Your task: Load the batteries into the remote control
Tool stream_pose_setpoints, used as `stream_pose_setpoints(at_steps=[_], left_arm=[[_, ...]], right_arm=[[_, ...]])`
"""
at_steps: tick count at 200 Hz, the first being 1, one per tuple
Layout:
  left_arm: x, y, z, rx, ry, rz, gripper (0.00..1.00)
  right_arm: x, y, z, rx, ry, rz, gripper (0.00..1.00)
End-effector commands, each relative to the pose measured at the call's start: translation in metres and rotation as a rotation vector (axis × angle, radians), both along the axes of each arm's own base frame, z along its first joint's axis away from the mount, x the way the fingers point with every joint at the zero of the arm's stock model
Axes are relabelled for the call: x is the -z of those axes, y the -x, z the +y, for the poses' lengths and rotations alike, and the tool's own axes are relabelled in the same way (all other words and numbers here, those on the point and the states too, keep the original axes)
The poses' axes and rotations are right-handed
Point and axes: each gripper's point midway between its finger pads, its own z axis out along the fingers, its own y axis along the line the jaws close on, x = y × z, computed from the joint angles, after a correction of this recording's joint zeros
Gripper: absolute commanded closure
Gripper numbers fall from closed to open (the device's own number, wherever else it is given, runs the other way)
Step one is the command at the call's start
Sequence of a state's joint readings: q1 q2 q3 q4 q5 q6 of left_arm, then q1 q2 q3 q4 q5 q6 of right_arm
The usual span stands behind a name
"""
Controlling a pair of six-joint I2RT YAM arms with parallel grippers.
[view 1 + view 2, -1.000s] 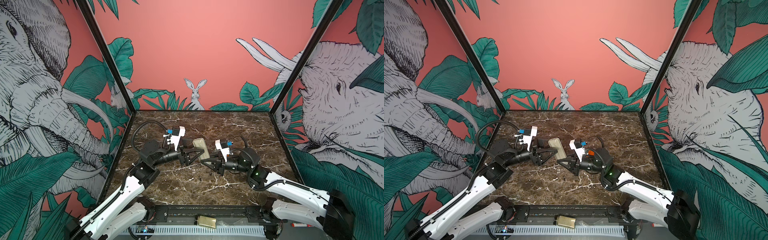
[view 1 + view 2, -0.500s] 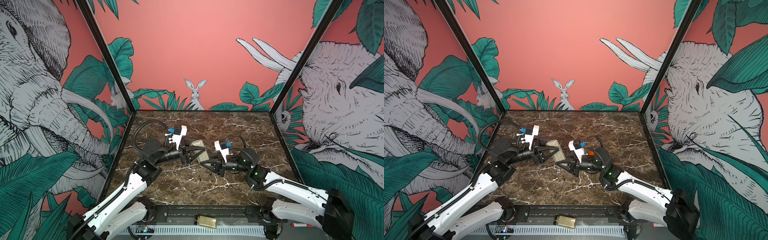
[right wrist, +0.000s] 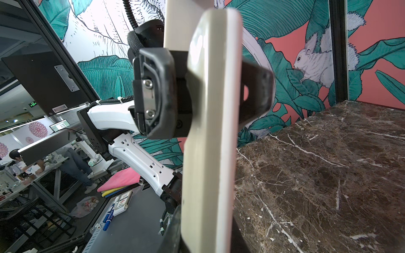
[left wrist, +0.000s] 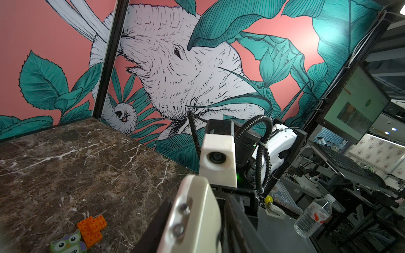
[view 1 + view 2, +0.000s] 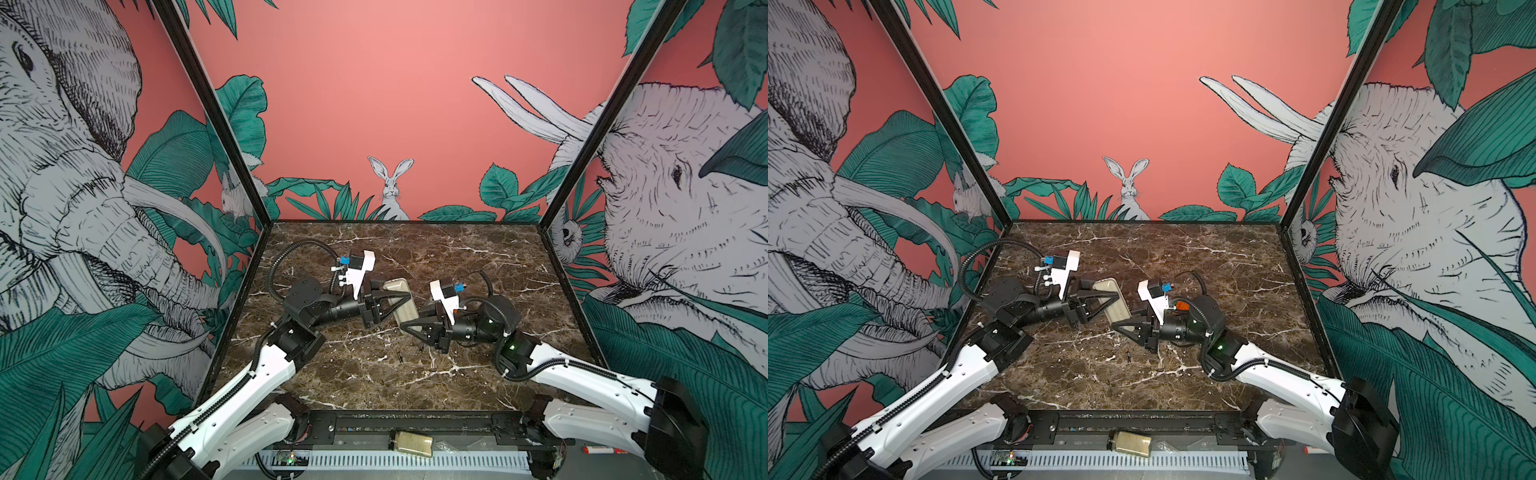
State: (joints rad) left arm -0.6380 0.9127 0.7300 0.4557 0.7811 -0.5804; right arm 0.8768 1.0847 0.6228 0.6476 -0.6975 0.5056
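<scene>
Holds the remote control (image 5: 406, 312) clear above the middle of the marble table (image 5: 478, 257), open marble all round, walls well apart. Points its long axis near-to-far. Clamps near end in right gripper (image 5: 411, 322), far half in left gripper (image 5: 401, 293).

Two arms reach in low and meet at the middle, claws nearly tip to tip.
The left arm (image 5: 266, 370) bends sharply at the elbow, wrist level and pointing right; the left claw (image 5: 397, 291) straddles the far half of the remote control (image 5: 406, 311), fingers (image 3: 153, 87) against both faces. The right arm (image 5: 573, 374) lies level from the opposite side, and the right claw (image 5: 412, 320) is clamped on the remote's near end.
</scene>
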Motion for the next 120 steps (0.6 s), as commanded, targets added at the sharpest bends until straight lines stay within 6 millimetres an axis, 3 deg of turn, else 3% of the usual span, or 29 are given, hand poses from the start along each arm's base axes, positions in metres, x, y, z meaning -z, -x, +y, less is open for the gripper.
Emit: stream_pose_setpoints(at_steps=[1, 37, 64, 88, 120], left_arm=[[-0.0008, 0.0024, 0.0, 0.01, 0.016, -0.018, 0.64], [-0.0003, 0.0021, -0.0001, 0.01, 0.017, -0.018, 0.75], [0.0017, 0.0014, -0.0007, 0.01, 0.014, -0.012, 0.86], [0.0032, 0.0006, -0.0011, 0.009, 0.012, -0.008, 0.93], [0.0056, -0.0012, -0.002, 0.006, 0.01, -0.002, 1.0]], right_arm=[[-0.0328, 0.006, -0.0014, -0.023, -0.092, -0.075, 1.0], [-0.0296, 0.0036, 0.0001, -0.017, -0.083, -0.065, 1.0], [-0.0282, 0.0022, -0.0012, 0.0, -0.077, -0.07, 0.94], [-0.0294, 0.0012, -0.0031, 0.015, -0.077, -0.079, 0.79], [-0.0276, -0.0014, -0.0059, 0.044, -0.066, -0.094, 0.36]])
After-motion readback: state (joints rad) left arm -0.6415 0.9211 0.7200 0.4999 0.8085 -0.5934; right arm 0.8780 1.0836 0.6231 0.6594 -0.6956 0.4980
